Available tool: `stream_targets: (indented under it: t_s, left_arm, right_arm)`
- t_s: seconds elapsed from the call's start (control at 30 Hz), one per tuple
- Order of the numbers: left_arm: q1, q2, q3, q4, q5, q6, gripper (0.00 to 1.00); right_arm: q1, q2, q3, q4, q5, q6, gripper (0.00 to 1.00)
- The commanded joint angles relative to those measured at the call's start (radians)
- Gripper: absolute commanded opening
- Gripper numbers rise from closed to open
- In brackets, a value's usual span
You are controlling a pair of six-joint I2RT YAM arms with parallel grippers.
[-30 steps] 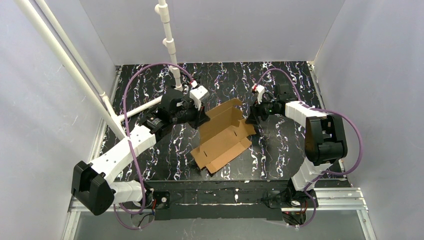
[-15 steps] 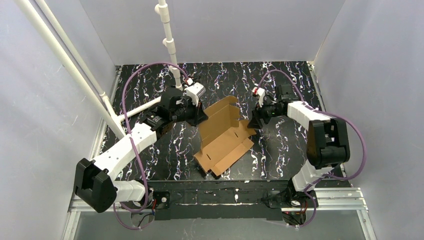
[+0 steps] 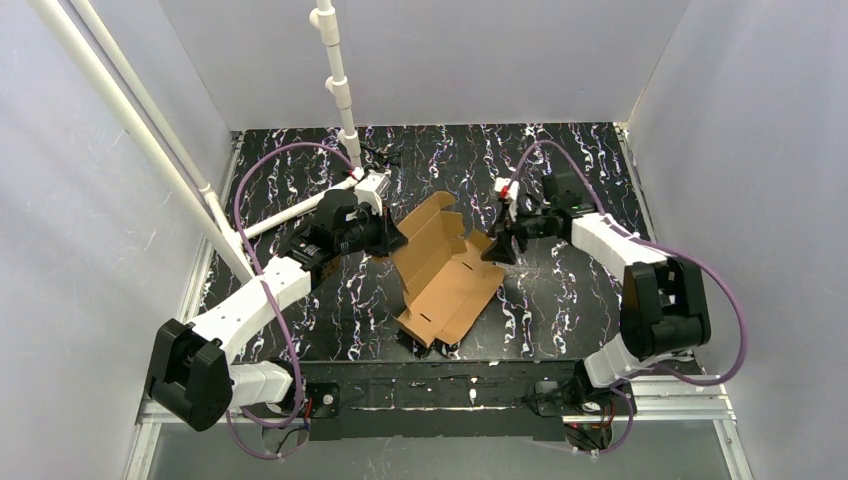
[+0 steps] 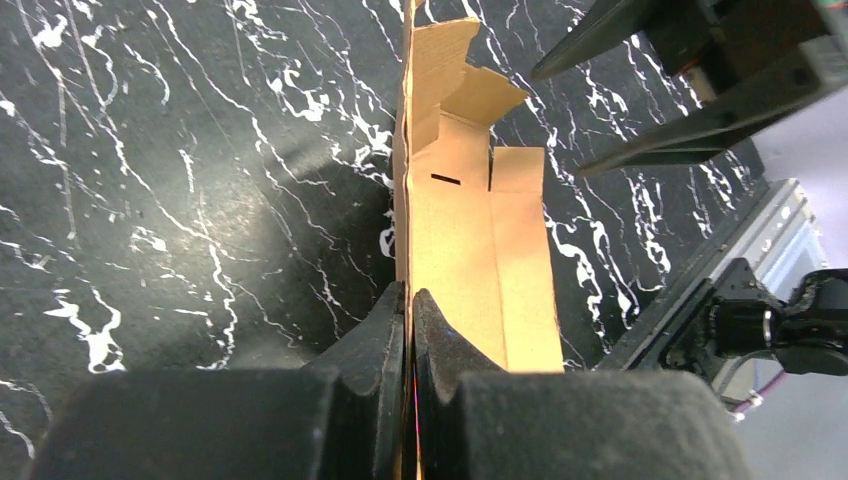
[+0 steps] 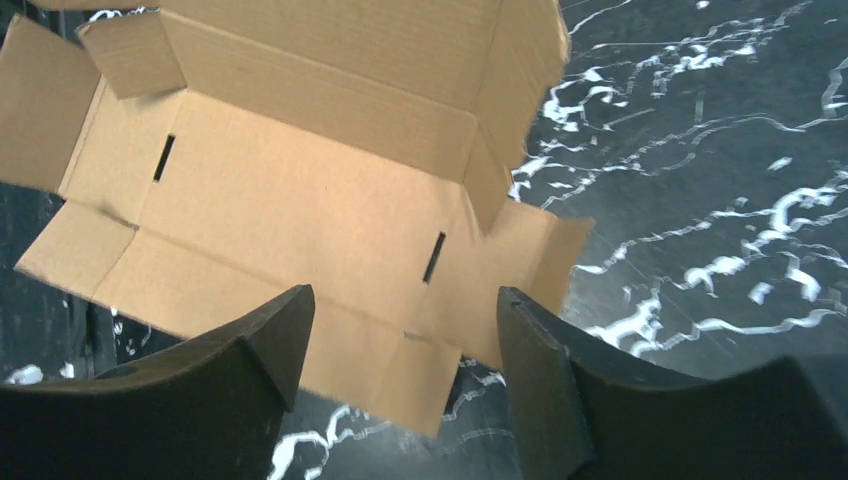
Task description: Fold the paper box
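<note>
Brown paper box (image 3: 445,275), wall pinched in the left gripper (image 4: 408,295), lies just left of the empty, wide-open right gripper (image 5: 402,295)

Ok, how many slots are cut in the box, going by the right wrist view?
2. On the paper box, the left slot sits near the left end, the right slot near the right end. Others may be hidden from this view.
</note>
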Motion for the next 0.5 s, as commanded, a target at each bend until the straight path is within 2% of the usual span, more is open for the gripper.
stream_targets:
  t_s: [0.0,0.07,0.13,0.3,0.37,0.47]
  left_arm:
    - [0.001,-0.017,-0.007,0.055,0.045,-0.053,0.00]
    - [0.001,-0.015,-0.007,0.050,0.047,-0.050,0.00]
    - [0.001,-0.011,-0.007,0.048,0.051,-0.046,0.00]
    - [0.001,-0.005,-0.003,0.046,0.061,-0.061,0.00]
    - [0.001,-0.009,-0.004,0.044,0.058,-0.066,0.00]
    - [0.001,-0.010,-0.019,0.057,0.054,-0.074,0.00]
  right_arm:
    - [0.057,0.046,0.031,0.160,0.084,0.133,0.70]
    - [0.060,0.061,0.032,0.215,0.121,0.208,0.61]
    - [0.072,0.071,0.029,0.260,0.166,0.263,0.49]
    - [0.127,0.080,0.000,0.362,0.373,0.360,0.22]
    - [0.128,0.083,-0.005,0.376,0.440,0.387,0.16]
    - [0.132,0.094,-0.026,0.397,0.442,0.405,0.13]
